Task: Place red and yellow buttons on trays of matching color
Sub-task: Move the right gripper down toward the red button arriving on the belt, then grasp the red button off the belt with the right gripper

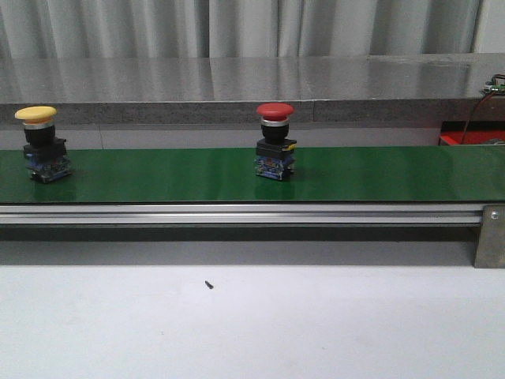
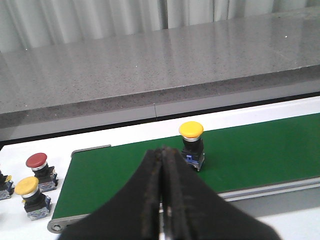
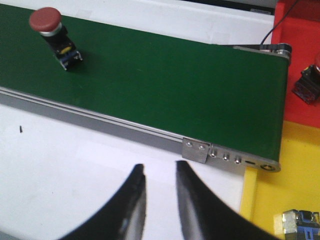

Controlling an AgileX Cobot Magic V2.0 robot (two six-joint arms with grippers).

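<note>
A yellow button (image 1: 39, 142) stands on the green belt (image 1: 173, 174) at its left end, and a red button (image 1: 274, 140) stands near the middle. My left gripper (image 2: 162, 150) is shut and empty, hovering short of the yellow button (image 2: 192, 145). Over the white table in front of the belt's right end, my right gripper (image 3: 159, 169) is open and holds nothing; the red button (image 3: 52, 35) is far from it. The red tray (image 3: 300, 112) and the yellow tray (image 3: 295, 170) lie past that end. Neither gripper shows in the front view.
One button (image 3: 307, 82) sits on the red tray and another (image 3: 300, 222) on the yellow tray. Spare red (image 2: 39, 170) and yellow (image 2: 31, 197) buttons stand on the table beyond the belt's left end. A grey stone ledge (image 1: 252, 79) runs behind the belt.
</note>
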